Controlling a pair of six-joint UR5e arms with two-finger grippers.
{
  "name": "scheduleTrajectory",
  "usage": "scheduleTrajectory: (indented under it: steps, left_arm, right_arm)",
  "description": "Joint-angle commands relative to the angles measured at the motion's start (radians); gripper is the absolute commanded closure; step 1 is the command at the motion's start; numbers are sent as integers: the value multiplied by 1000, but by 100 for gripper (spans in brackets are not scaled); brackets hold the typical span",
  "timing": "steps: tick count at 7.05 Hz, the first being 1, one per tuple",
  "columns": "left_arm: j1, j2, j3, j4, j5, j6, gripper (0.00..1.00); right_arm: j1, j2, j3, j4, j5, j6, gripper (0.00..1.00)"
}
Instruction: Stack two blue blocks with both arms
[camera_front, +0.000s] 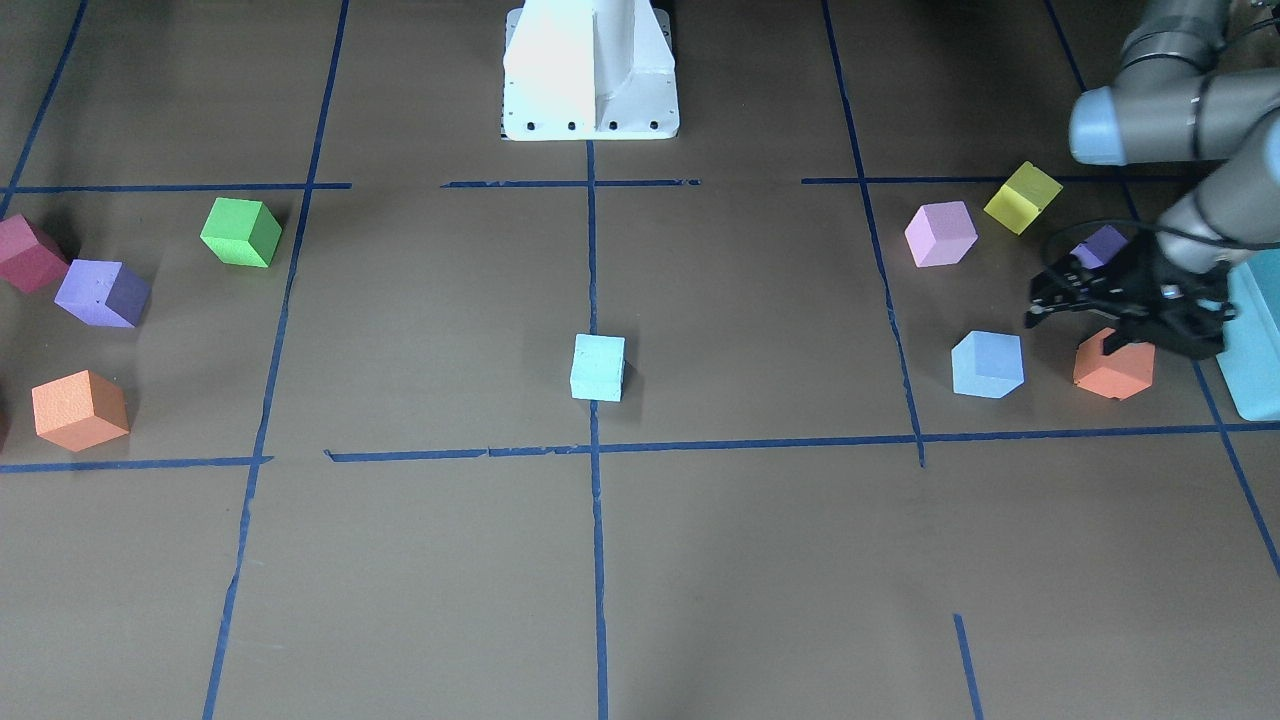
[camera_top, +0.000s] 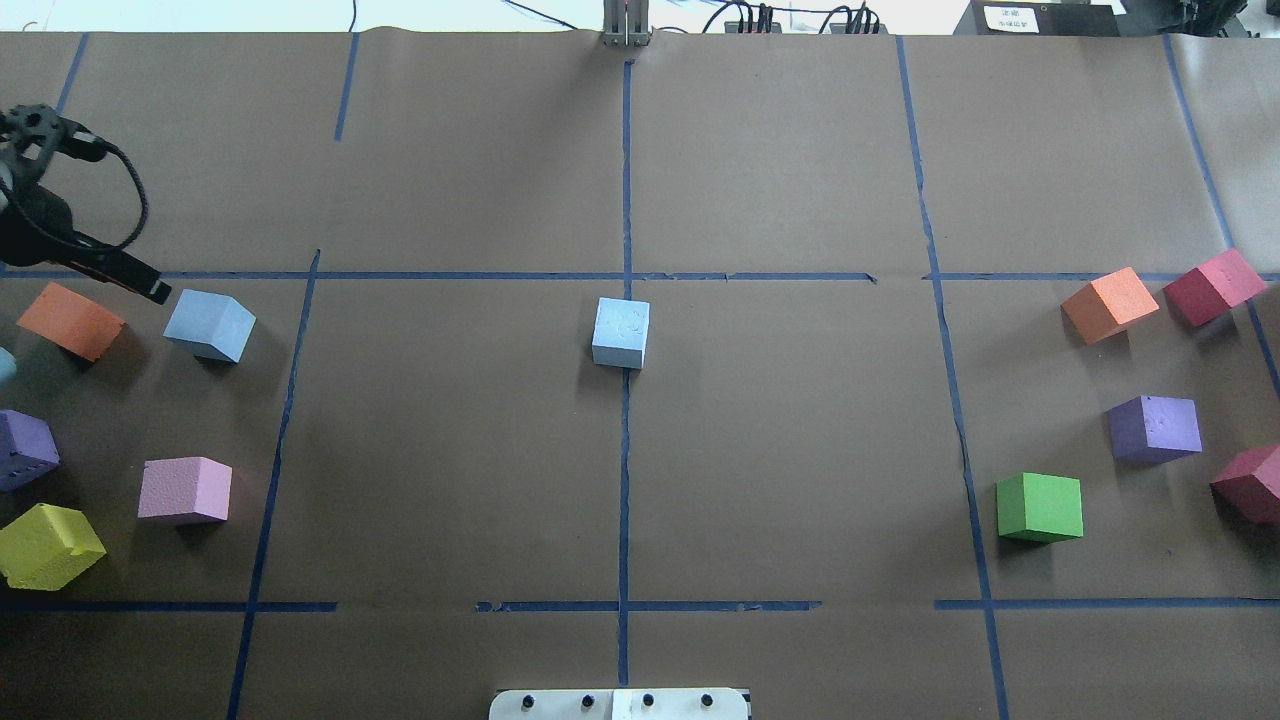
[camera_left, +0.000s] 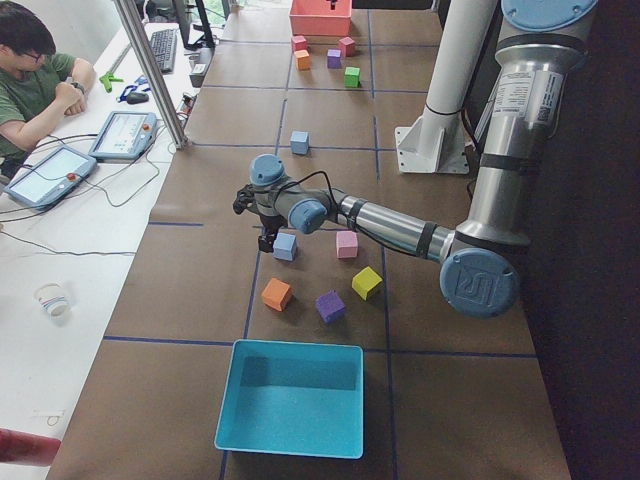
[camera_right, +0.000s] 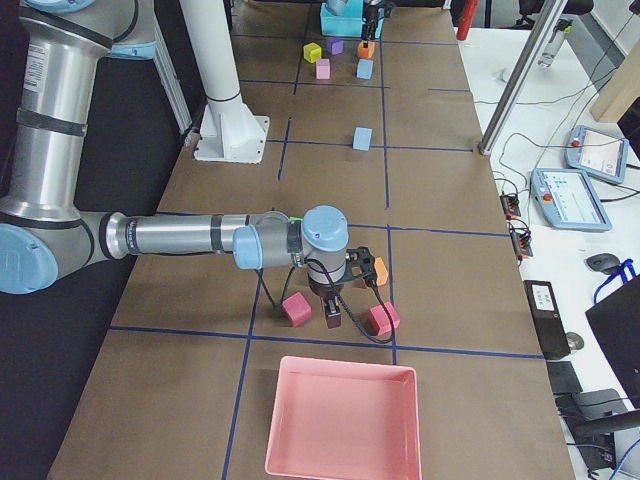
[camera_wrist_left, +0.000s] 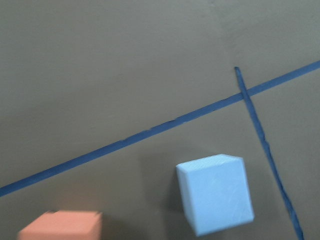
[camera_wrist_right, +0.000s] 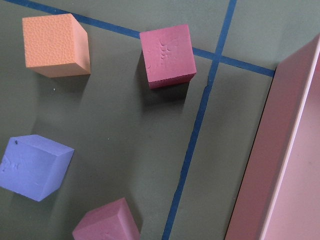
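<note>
The pale cyan-blue block (camera_front: 598, 367) sits on the centre tape line, also in the overhead view (camera_top: 620, 333). The periwinkle-blue block (camera_front: 987, 364) lies on the robot's left side of the table, also in the overhead view (camera_top: 209, 325) and the left wrist view (camera_wrist_left: 216, 192). My left gripper (camera_front: 1040, 300) hovers just beside it, above an orange cube (camera_front: 1113, 365), and looks open and empty. My right gripper (camera_right: 332, 310) shows only in the exterior right view, well above the red cubes. It is open.
A purple cube (camera_front: 1100, 245), a pink cube (camera_front: 940, 233), a yellow cube (camera_front: 1021, 197) and a teal box (camera_front: 1260, 340) surround the left arm. Green (camera_front: 241, 232), purple (camera_front: 102, 293), red (camera_front: 28, 253) and orange (camera_front: 80, 410) cubes lie on the right side, near a pink tray (camera_right: 340, 420).
</note>
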Motion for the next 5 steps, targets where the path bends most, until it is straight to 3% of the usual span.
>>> scheduleTrajectory:
  steps: [1,5]
  left_arm:
    - [99,-6,6,-39,52,-176,0]
    - [104,-7,28,-38,82,-177,0]
  right_arm:
    - [0,0,-3,0,0,0,0]
    - [0,0,-4,0,0,-1,0]
